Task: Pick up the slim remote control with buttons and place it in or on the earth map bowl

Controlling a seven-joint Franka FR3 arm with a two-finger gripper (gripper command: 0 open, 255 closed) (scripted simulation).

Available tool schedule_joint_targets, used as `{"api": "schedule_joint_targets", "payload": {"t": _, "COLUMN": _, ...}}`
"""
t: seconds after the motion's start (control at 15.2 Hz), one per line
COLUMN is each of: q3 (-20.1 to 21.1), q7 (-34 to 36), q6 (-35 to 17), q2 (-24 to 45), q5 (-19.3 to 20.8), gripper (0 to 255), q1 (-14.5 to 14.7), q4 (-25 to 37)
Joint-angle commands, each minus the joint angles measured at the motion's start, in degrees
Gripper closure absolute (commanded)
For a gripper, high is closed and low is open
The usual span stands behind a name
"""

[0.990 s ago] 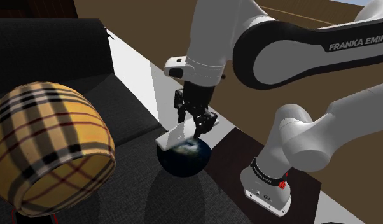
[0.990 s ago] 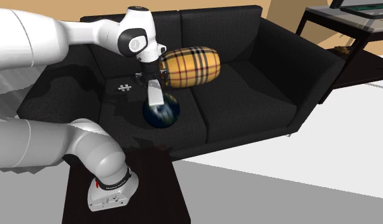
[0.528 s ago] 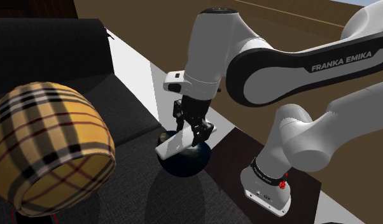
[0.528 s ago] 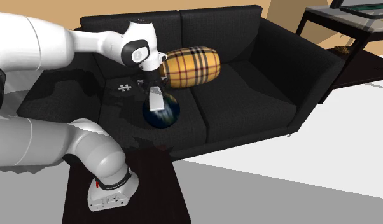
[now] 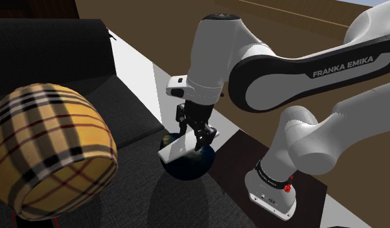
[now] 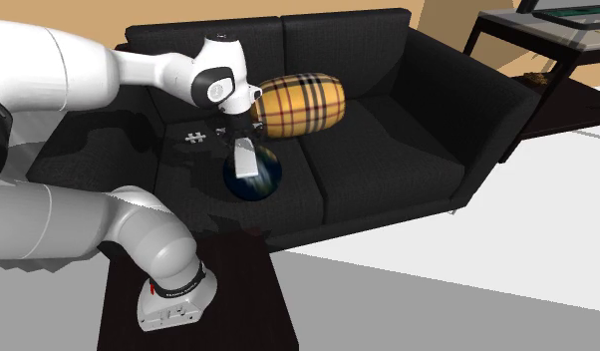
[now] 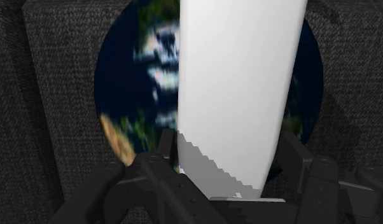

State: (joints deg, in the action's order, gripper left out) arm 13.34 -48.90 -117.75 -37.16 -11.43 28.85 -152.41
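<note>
Clasping white remote [image 5: 172, 151] in jaws over earth-map bowl [image 5: 187, 168], plaid cushion [image 5: 51, 152] nearby on black sofa [image 5: 126, 116].

Bowl [image 7: 136, 76] middle — behind remote [image 7: 238, 89]

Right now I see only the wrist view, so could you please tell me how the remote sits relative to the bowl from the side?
Observer: In the shoulder view the white remote slants, its lower end over the earth map bowl, its upper end in the gripper.
Operator: What does the bowl sit on?
Observer: The seat of a black sofa.
Operator: Is anything close by?
Observer: A plaid barrel-shaped cushion lies beyond the bowl, apart from it.
</note>
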Motion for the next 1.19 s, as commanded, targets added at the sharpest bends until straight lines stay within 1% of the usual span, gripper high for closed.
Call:
{"api": "schedule_joint_targets", "payload": {"t": 0.0, "q3": 0.0, "q7": 0.0, "q6": 0.0, "q2": 0.0, "q5": 0.0, "gripper": 255, "q1": 0.0, "q4": 0.0}}
{"api": "schedule_joint_targets", "payload": {"t": 0.07, "q3": 0.0, "q7": 0.0, "q6": 0.0, "q2": 0.0, "q5": 0.0, "gripper": 0, "q1": 0.0, "q4": 0.0}}
{"api": "schedule_joint_targets", "payload": {"t": 0.4, "q3": 0.0, "q7": 0.0, "q6": 0.0, "q2": 0.0, "q5": 0.0, "gripper": 0, "q1": 0.0, "q4": 0.0}}
{"api": "schedule_joint_targets", "payload": {"t": 0.66, "q3": -1.2, "q7": 0.2, "q6": 8.1, "q2": -2.2, "q5": 1.0, "gripper": 0, "q1": -0.4, "q4": 5.9}}
{"api": "schedule_joint_targets", "payload": {"t": 1.12, "q3": -1.2, "q7": 0.2, "q6": 8.1, "q2": -2.2, "q5": 1.0, "gripper": 0, "q1": -0.4, "q4": 5.9}}
